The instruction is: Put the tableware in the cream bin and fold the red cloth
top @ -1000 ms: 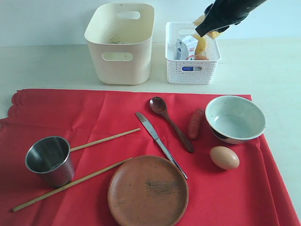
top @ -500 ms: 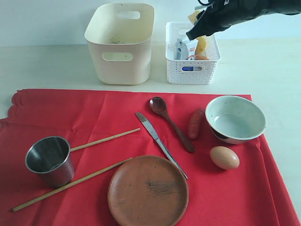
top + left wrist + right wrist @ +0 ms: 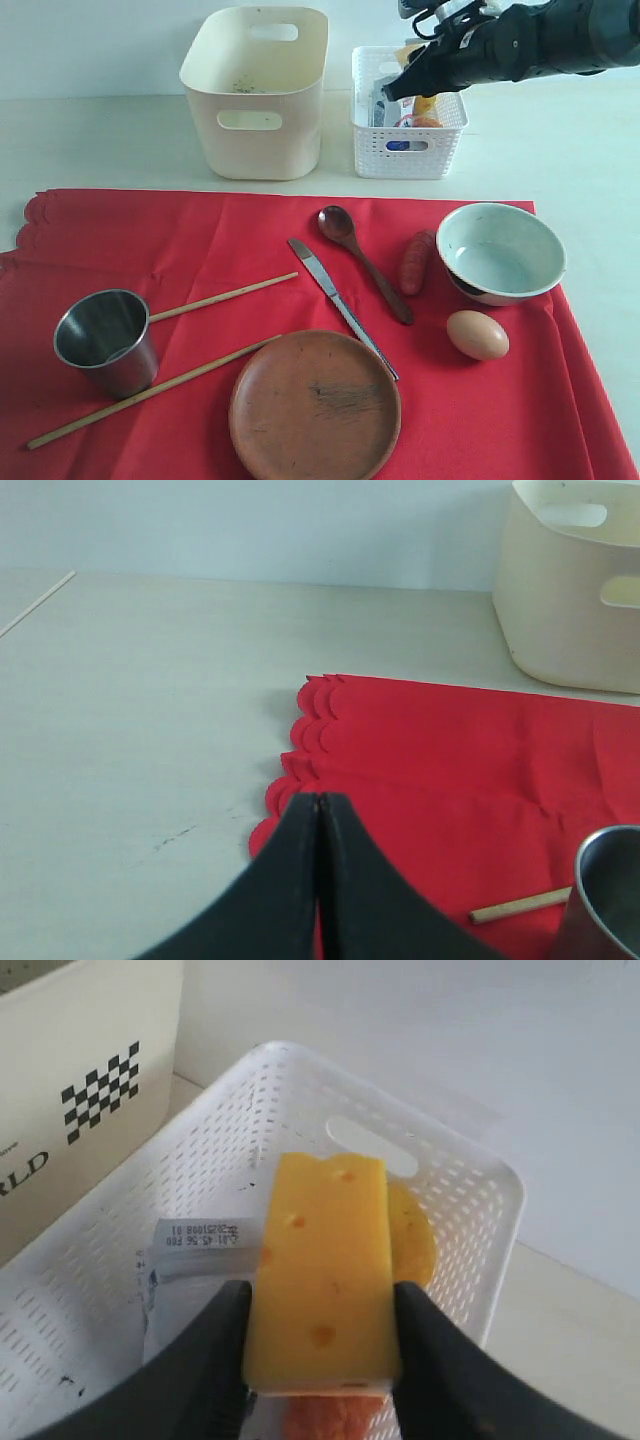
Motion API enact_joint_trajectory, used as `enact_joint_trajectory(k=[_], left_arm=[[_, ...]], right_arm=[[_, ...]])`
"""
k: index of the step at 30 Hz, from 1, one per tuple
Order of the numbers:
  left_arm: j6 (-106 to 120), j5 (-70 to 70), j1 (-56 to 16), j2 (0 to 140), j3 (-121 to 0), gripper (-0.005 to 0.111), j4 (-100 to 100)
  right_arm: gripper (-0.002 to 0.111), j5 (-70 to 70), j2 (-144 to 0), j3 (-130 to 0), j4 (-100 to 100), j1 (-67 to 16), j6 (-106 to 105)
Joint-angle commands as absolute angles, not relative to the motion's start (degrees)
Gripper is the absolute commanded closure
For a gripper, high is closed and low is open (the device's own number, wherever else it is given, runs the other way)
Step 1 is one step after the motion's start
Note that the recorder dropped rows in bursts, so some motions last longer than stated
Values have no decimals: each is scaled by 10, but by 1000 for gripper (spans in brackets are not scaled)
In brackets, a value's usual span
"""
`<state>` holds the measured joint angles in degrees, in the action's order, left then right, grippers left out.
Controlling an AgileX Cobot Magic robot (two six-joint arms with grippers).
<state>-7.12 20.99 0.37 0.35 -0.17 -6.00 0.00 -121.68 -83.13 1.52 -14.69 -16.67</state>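
- Yellow cheese [image 3: 320, 1250], a holed wedge, is pinched on both flat sides by the fingers of my right gripper [image 3: 322, 1355]. The grasp is firm.
- That hand hangs above the white lattice basket [image 3: 470, 1190]. A printed carton [image 3: 195, 1250] lies inside it, and something orange [image 3: 320, 1415] shows under the wedge.
- In the exterior view my right arm reaches in from the right, with the gripper over the basket's far half.
- My left gripper [image 3: 318, 880] has its jaws pressed together with nothing between them. It is held well above the table, outside the exterior view.
- The cloth lies spread flat on the pale table [image 3: 100, 140], with the scallops at the left of the exterior view.
- The cream bin [image 3: 300, 130] stands upright on the table behind the cloth, just left of the basket. Dark specks show on its floor.
- All the tableware is on the cloth:
- The steel cup [image 3: 105, 340] stands upright at front left.
- One chopstick [image 3: 222, 297] runs from the cup's side toward the middle. The other chopstick [image 3: 150, 393] lies in front of the cup, its far tip at the plate's rim.
- The brown plate [image 3: 315, 405] is at front centre.
- The knife [image 3: 335, 295] lies slantwise, its handle end by the plate's right rim.
- The wooden spoon [image 3: 365, 265] lies just right of the knife.
- The pale bowl [image 3: 497, 262] is at the right, upright.
- A sausage [image 3: 417, 262] lies between the spoon and the bowl, and an egg [image 3: 477, 334] sits just in front of the bowl.
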Motion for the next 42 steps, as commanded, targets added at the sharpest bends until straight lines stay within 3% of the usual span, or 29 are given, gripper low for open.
enact_joint_trajectory(k=[1, 13, 15, 21, 24, 42], left_arm=[[-71, 206, 0, 0, 0, 107, -59], [-71, 206, 0, 0, 0, 107, -59], [-71, 206, 0, 0, 0, 107, -59], [-71, 206, 0, 0, 0, 107, -59], [-71, 206, 0, 0, 0, 107, -59], [-71, 206, 0, 0, 0, 107, -59]], right_arm=[[108, 12, -1220, -831, 23, -145, -158], [108, 66, -1192, -831, 31, -145, -113], [104, 81, -1192, -831, 31, -145, -113], [52, 109, -1192, -831, 31, -147, -113], [34, 124, -1188, -831, 30, -147, -109], [33, 251, -1033, -831, 31, -147, -107]])
